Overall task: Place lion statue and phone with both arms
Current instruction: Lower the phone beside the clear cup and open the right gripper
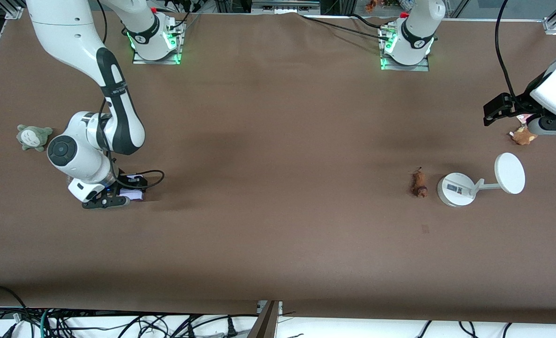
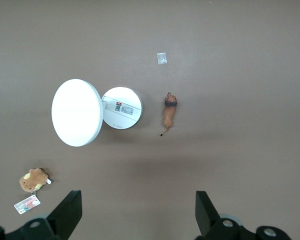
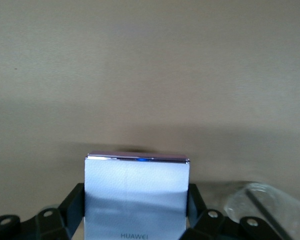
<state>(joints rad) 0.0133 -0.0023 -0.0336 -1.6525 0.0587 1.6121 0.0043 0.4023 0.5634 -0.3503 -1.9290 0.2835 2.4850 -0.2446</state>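
Holding the phone (image 3: pixel 136 192) between its fingers, the right claw (image 1: pixel 118 197) sits low at the table (image 1: pixel 278 244) toward the right arm's end; the right wrist view shows both fingers pressed against the slab's two long edges, its pale face up. Whether the phone is just off the surface or touching it, cannot tell. A grey-green plush (image 1: pixel 34 137) lies near the table edge, farther from the front camera than this claw, apart from it.

Left claw (image 1: pixel 499 109) hangs high with its fingers spread wide, nothing between them, over the left arm's end of the table beside a tan plush with a tag (image 1: pixel 522 136).

Lion statue (image 1: pixel 418 183) lies flat on the table, just beside the round base of a white stand (image 1: pixel 456 188) but not touching it, on the side toward the table's middle. Its long axis runs roughly toward and away from the front camera, thin tail pointing at the robots' bases, dark mane end nearer the camera. In the left wrist view the statue (image 2: pixel 169 112) appears well out ahead of the claw's fingers (image 2: pixel 65 212), not beneath them.

Judgement: the left arm is far the closer one for the lion. It must travel toward the camera and toward the table's middle, then descend with fingers across the slender body. Risk: clipping the stand's base.
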